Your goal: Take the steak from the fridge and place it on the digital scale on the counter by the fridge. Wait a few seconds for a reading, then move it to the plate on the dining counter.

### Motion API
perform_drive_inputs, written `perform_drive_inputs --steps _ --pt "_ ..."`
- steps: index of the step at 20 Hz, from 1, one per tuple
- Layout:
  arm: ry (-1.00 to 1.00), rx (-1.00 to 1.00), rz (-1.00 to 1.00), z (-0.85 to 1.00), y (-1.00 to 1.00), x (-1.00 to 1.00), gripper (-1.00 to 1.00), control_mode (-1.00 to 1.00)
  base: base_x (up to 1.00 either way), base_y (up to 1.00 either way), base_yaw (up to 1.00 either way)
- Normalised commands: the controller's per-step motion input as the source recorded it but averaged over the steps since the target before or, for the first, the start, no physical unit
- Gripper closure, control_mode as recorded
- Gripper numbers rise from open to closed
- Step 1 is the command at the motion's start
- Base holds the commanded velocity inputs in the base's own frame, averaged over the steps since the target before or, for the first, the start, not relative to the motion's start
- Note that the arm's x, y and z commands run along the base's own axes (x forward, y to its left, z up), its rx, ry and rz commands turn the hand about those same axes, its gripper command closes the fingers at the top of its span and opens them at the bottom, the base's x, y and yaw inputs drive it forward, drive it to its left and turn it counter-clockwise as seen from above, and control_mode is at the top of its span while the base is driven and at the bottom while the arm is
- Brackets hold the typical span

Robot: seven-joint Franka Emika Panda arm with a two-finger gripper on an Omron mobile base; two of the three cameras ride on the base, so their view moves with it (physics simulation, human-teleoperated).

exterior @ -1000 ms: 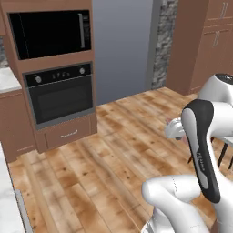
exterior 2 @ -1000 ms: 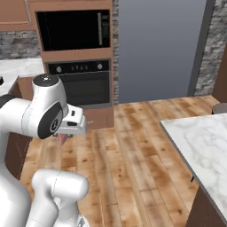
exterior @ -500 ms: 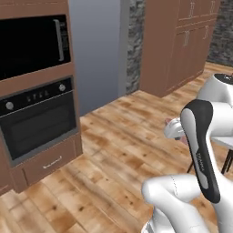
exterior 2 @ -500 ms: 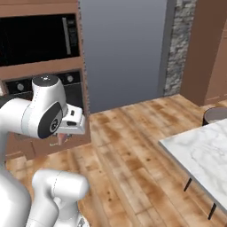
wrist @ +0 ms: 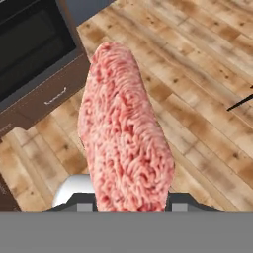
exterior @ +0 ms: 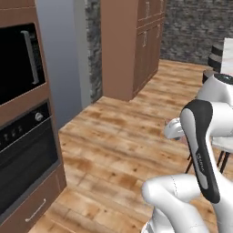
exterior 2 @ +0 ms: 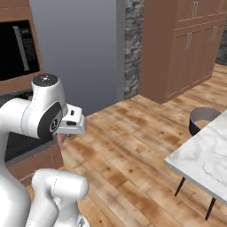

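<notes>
Pincer [wrist: 129, 210] clenched on steak [wrist: 123, 133], carried above wood floor [wrist: 197, 74] | white marble bench [exterior 2: 204, 155] (plate unseen) near, right | advice: keep grip firm, hold meat level, drive smoothly before lowering.

Steak [wrist: 126, 133] in gripper [wrist: 129, 200] above wooden floor [wrist: 197, 74].

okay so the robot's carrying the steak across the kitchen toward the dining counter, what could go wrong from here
1. The steak is pinched only at its lower end, with most of the slab standing free beyond the gripper. A jolt while driving could make it slip onto the wood floor.
2. The dining counter edge and a dark stool lie close on the robot's right. A wide arm swing might clip them.
3. The plate is not in sight yet, so placement could be misjudged.
</notes>
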Motion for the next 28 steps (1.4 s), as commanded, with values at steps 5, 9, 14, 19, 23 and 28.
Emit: perform_drive_inputs --steps 5,9,14,19,23,28 --pt "0.00 0.00 0.00 0.00 0.00 0.00 1.00 1.00 1.00 0.52 -0.60" --pt "0.00 0.00 0.00 0.00 0.00 0.00 1.00 1.00 1.00 0.71 -0.57" --pt "0.00 0.00 0.00 0.00 0.00 0.00 1.00 1.00 1.00 0.82 -0.53" --pt "0.00 0.00 0.00 0.00 0.00 0.00 1.00 1.00 1.00 0.76 -0.54" --pt "0.00 0.00 0.00 0.00 0.00 0.00 1.00 1.00 1.00 0.70 -0.50" --pt "0.00 0.00 0.00 0.00 0.00 0.00 1.00 1.00 1.00 0.52 -0.45"
